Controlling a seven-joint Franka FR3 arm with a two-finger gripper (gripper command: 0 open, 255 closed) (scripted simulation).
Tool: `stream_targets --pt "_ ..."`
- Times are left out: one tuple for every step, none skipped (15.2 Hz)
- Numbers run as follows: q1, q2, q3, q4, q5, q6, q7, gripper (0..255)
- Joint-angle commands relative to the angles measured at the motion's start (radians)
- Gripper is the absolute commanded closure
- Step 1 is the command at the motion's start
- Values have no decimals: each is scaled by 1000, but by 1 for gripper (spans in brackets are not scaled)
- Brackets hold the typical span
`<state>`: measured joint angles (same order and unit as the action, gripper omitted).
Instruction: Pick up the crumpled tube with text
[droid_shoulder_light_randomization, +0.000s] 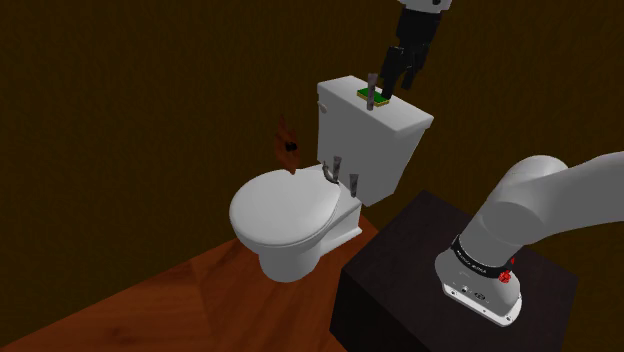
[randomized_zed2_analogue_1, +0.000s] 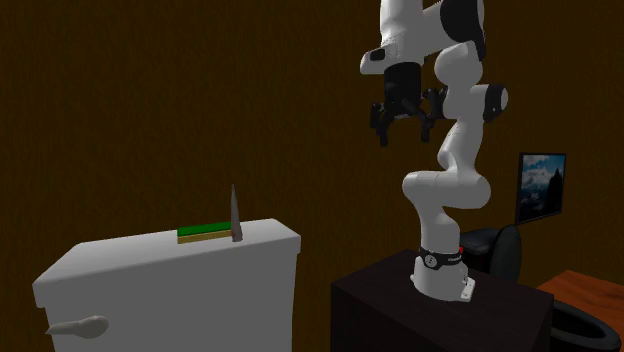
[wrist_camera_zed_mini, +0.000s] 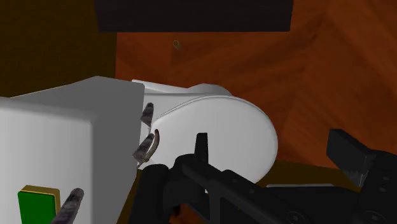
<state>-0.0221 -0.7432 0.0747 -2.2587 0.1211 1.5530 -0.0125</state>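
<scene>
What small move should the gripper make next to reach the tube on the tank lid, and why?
Probably bring the open gripper down and over the grey tube, which stands upright on the tank lid beside the green pad. The gripper hangs above the lid, off to one side of the tube, fingers apart with nothing between them, so it cannot grasp yet.

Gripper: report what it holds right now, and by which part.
Nothing is held. The gripper is open and empty in the air, clear of the grey tube standing on the toilet tank.
</scene>
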Motion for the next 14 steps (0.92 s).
stream_targets --pt "0 0 0 0 0 0 0 0" --pt "-9 20 -9 2 -10 23 -7 0" --pt "-17 42 -17 6 -19 46 -14 0" --pt "-26 63 -26 10 -28 69 -20 0" --pt "-35 85 -34 15 -37 91 -27 0" --pt "-43 108 -43 22 -45 113 -33 0" --pt "-51 131 -52 29 -53 134 -38 0" --pt "-59 155 -60 37 -60 155 -44 0" --pt "-67 179 -69 47 -67 176 -49 0" --pt "-74 203 -77 57 -73 195 -55 0" --pt "-82 228 -86 68 -79 215 -60 0" --pt "-89 253 -95 81 -85 234 -65 0" --pt "-96 279 -104 94 -90 252 -70 0" --pt "-103 305 -112 108 -94 269 -75 0"
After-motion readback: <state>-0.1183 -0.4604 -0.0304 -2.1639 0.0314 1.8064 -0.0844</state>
